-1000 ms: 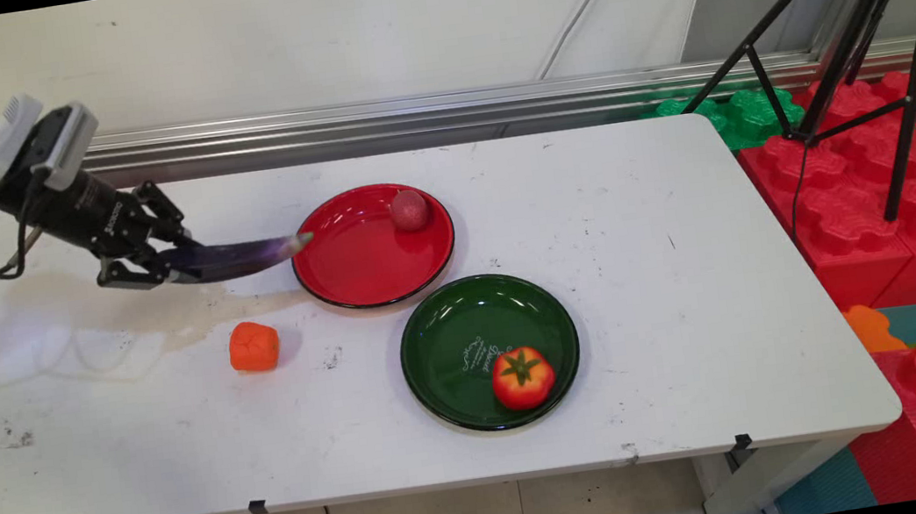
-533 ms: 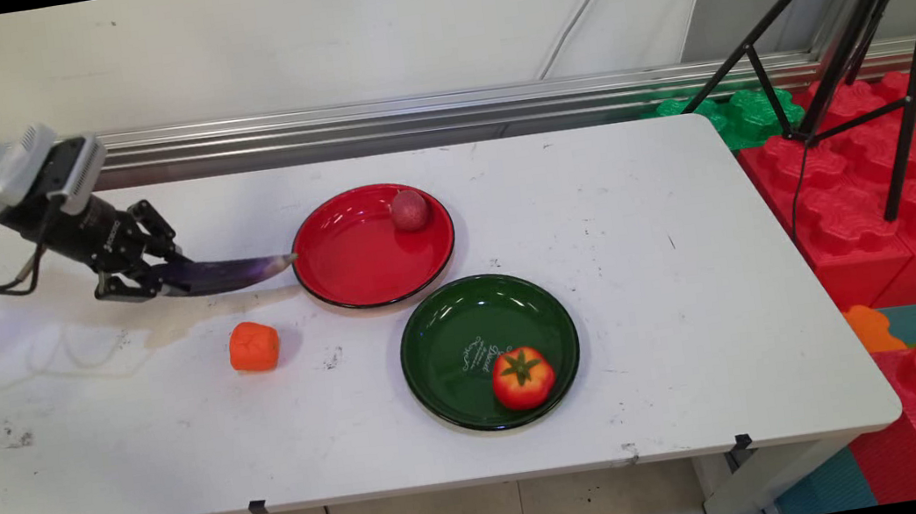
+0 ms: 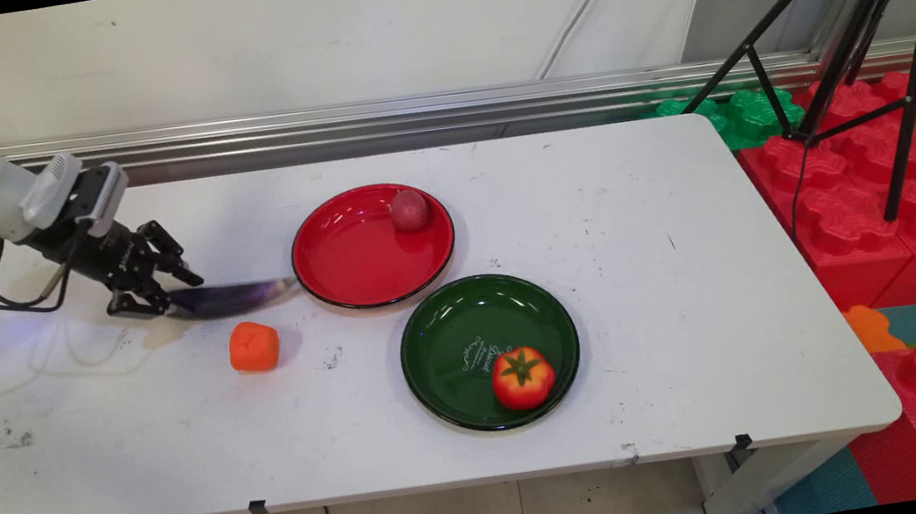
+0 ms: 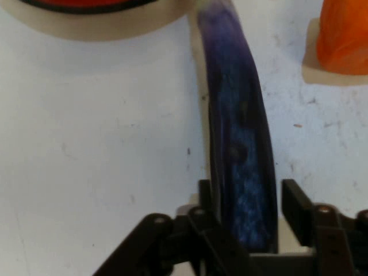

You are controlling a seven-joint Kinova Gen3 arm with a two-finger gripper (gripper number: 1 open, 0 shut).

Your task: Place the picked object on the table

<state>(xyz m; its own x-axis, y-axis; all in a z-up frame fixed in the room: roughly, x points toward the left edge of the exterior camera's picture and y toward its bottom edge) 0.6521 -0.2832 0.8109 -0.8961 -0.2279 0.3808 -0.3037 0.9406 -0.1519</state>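
My gripper point(image 3: 172, 299) is starting to open around the thick, dark end of a long purple eggplant point(image 3: 238, 297), low over the table's left side. The eggplant lies nearly flat on the white table point(image 3: 645, 268), its pale tip touching or almost touching the left rim of the red plate point(image 3: 321, 288). In the hand view the eggplant point(image 4: 233, 115) runs up from between the fingers of the gripper point(image 4: 244, 198) towards the red plate point(image 4: 80, 3). An orange persimmon-like fruit point(image 3: 254, 347) sits just in front of the eggplant, seen in the hand view as the orange fruit point(image 4: 345, 34) at upper right.
A small dull-red ball point(image 3: 409, 209) rests at the far edge of the red plate. A green plate point(image 3: 432, 331) near the table's middle holds a tomato point(image 3: 522, 378). A black tripod point(image 3: 862, 36) and red and green foam blocks point(image 3: 855, 178) stand beyond the table's right end.
The gripper has come down and slightly forward with the eggplant. The eggplant's tip has drawn back from over the red plate to its left rim, now at table level.
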